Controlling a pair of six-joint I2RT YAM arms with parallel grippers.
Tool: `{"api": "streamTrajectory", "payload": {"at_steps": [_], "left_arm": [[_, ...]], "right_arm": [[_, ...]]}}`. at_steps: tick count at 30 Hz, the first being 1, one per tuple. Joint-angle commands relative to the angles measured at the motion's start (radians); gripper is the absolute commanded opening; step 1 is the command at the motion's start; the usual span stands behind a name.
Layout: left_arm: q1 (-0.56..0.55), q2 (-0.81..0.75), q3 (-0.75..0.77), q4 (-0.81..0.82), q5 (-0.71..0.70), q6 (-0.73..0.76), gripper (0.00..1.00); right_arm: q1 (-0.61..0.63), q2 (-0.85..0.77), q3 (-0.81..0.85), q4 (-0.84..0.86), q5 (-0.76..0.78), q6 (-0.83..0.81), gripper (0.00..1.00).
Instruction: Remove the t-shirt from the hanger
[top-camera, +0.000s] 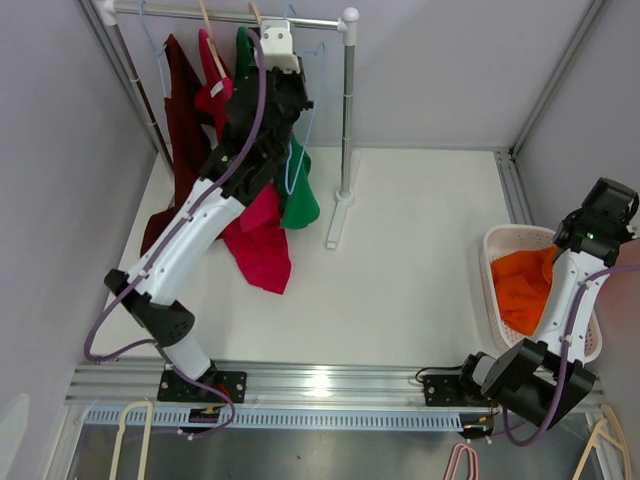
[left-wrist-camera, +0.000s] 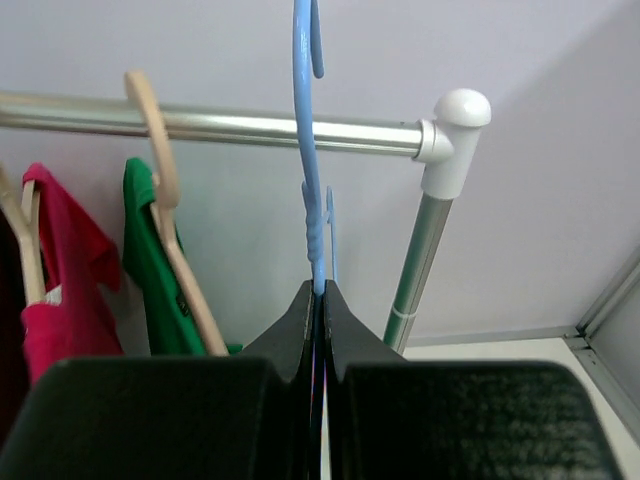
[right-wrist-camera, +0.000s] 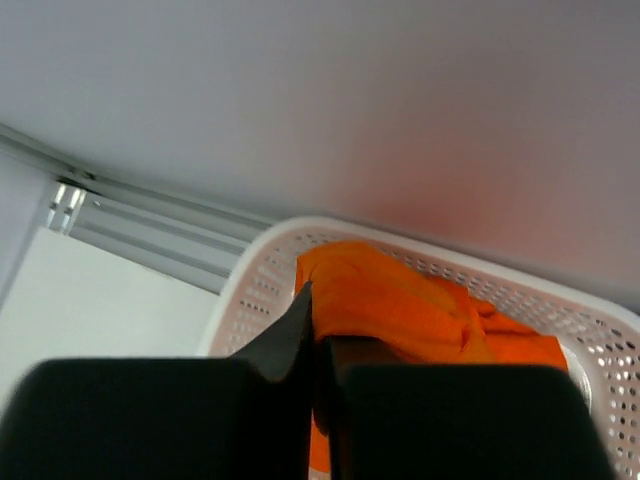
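Up high, at the top left of the overhead view, pinches the blue hanger by its thin neck with the left gripper, squeezed tight on it just under the rail. Grabs it there, most likely, to hang the hook on the bar. Looks bare, with no cloth seen on it. Leaves the green t-shirt and the red t-shirt on wooden hangers, left of the grip. Parks the right gripper, pressed together and holding orange cloth, over the basket at the lower right. Sits above the rest of the cloth in there, maybe a t-shirt already off its hanger.
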Motion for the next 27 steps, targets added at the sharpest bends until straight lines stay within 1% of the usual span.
{"api": "streamTrajectory", "payload": {"at_steps": [1, 2, 3, 5, 6, 7, 9, 10, 13, 15, 20, 22, 24, 27], "left_arm": [[0.005, 0.055, 0.125, 0.041, 0.022, 0.04, 0.01], [0.005, 0.101, 0.15, 0.026, 0.013, 0.045, 0.01], [0.005, 0.124, 0.218, 0.023, -0.008, 0.05, 0.01], [0.004, 0.179, 0.251, 0.04, -0.016, 0.068, 0.01], [0.005, 0.19, 0.253, 0.064, -0.018, 0.077, 0.01], [0.005, 0.199, 0.245, 0.095, -0.025, 0.097, 0.01], [0.005, 0.235, 0.242, 0.185, -0.044, 0.123, 0.01], [0.005, 0.25, 0.25, 0.202, -0.053, 0.151, 0.01], [0.005, 0.305, 0.305, 0.233, -0.061, 0.179, 0.01], [0.005, 0.325, 0.316, 0.242, -0.064, 0.188, 0.01], [0.005, 0.365, 0.333, 0.319, -0.12, 0.217, 0.01], [0.007, 0.382, 0.342, 0.368, -0.136, 0.255, 0.01], [0.008, 0.41, 0.375, 0.373, -0.134, 0.269, 0.01], [0.008, 0.442, 0.402, 0.389, -0.128, 0.291, 0.01]], "right_arm": [[-0.016, -0.014, -0.025, 0.008, -0.073, 0.027, 0.12], [-0.016, -0.015, -0.026, 0.006, -0.076, 0.024, 0.27], [-0.018, -0.014, -0.022, 0.005, -0.078, 0.019, 0.4], [-0.016, -0.018, -0.019, 0.005, -0.075, 0.017, 0.57], [-0.018, -0.025, -0.019, 0.006, -0.071, 0.017, 0.69], [-0.016, -0.037, -0.017, 0.008, -0.073, 0.014, 0.83], [-0.016, -0.052, -0.016, 0.009, -0.07, 0.016, 0.99], [-0.016, -0.07, -0.017, 0.015, -0.079, 0.007, 1.0], [-0.018, -0.089, -0.002, 0.029, -0.088, -0.025, 0.99], [-0.016, -0.097, 0.018, 0.029, -0.099, -0.045, 0.99], [-0.016, -0.104, 0.134, -0.014, -0.179, -0.067, 0.99], [-0.012, -0.13, 0.142, -0.004, -0.237, -0.07, 1.0], [-0.007, -0.181, 0.138, 0.012, -0.255, -0.072, 0.99], [-0.001, -0.21, 0.147, 0.016, -0.282, -0.081, 1.0]]}}
